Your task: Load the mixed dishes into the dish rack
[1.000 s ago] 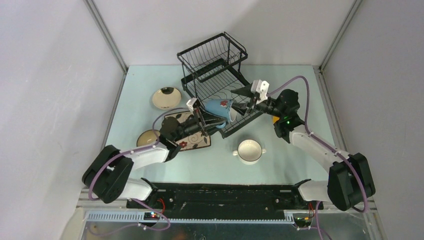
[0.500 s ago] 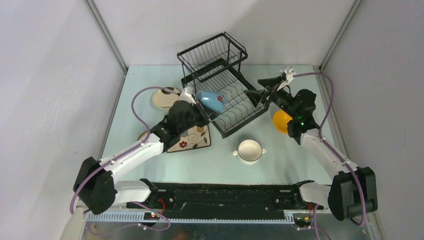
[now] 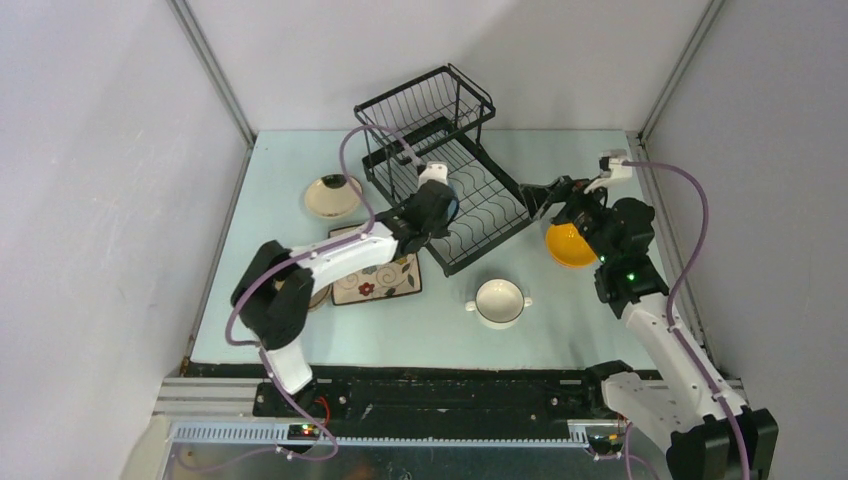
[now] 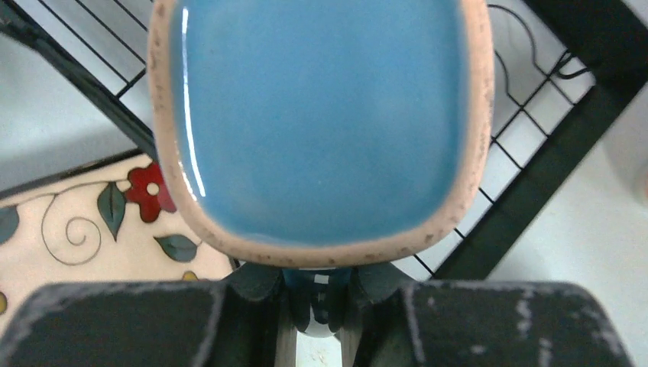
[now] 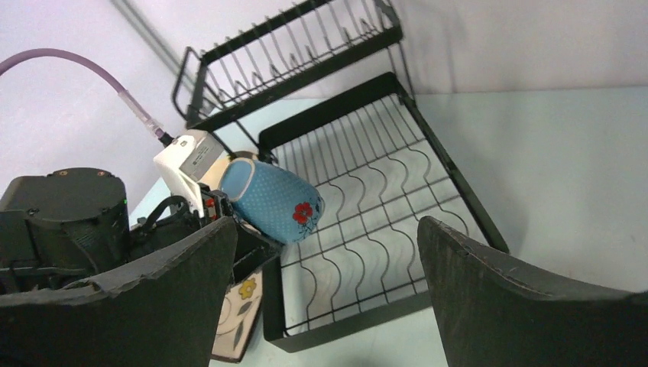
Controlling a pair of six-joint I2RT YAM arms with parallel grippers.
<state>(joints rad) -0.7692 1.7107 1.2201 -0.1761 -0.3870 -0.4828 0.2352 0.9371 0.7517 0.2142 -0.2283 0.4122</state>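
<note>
Blue glazed mug (image 4: pixel 321 122) is the piece in hand. The left fingers (image 4: pixel 497 321) pinch it by its handle, with its base turned back toward the wrist and its mouth pointing away over the rack (image 5: pixel 458 176). It hangs just beyond those fingers, above the near-left side of the flat tray and tilted well off upright. Whether it touches the wires I can't tell.

The step looks like setting the mug into the rack. Next, I'd say, it needs lowering until the tray carries it before the fingers let go, or it may roll.

The right fingers (image 5: pixel 520 306) are spread wide with nothing between them. The yellow bowl (image 3: pixel 570 245) sits close behind them on the worktop (image 3: pixel 560 320). The plate (image 3: pixel 385 282) and cup (image 3: pixel 498 302) lie nearer the bases.
</note>
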